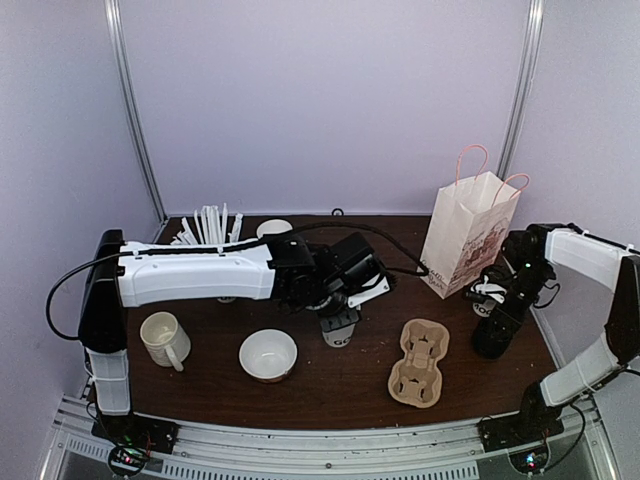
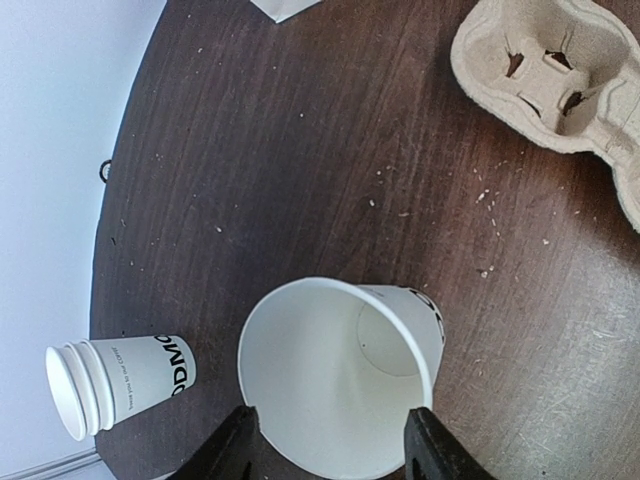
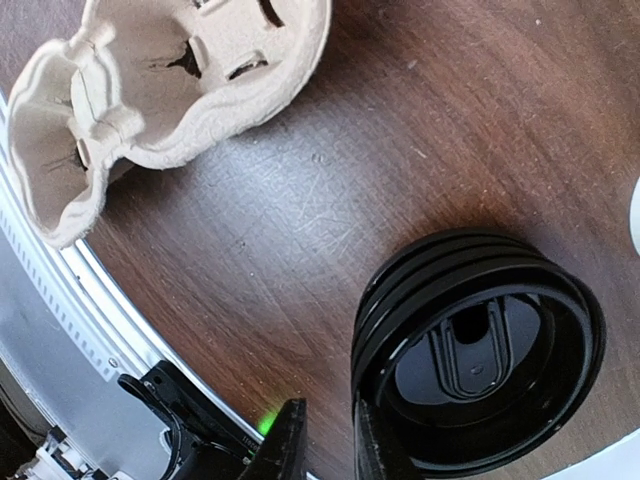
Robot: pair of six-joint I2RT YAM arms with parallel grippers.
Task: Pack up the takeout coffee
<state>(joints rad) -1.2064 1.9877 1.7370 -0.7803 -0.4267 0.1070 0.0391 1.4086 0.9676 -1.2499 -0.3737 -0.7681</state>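
No lidded cup shows. A lidless white paper cup with black lettering stands upright mid-table. My left gripper is part open just above its rim, one finger on each side, and shows in the top view. A stack of black lids stands at the right. My right gripper hangs at the stack's left edge. Its fingers are a narrow gap apart with only table between them. A brown pulp cup carrier lies empty between the arms.
A white paper bag with pink handles stands at the back right. A stack of lidless cups stands upright at the back. A white mug, a white bowl and white sticks are on the left.
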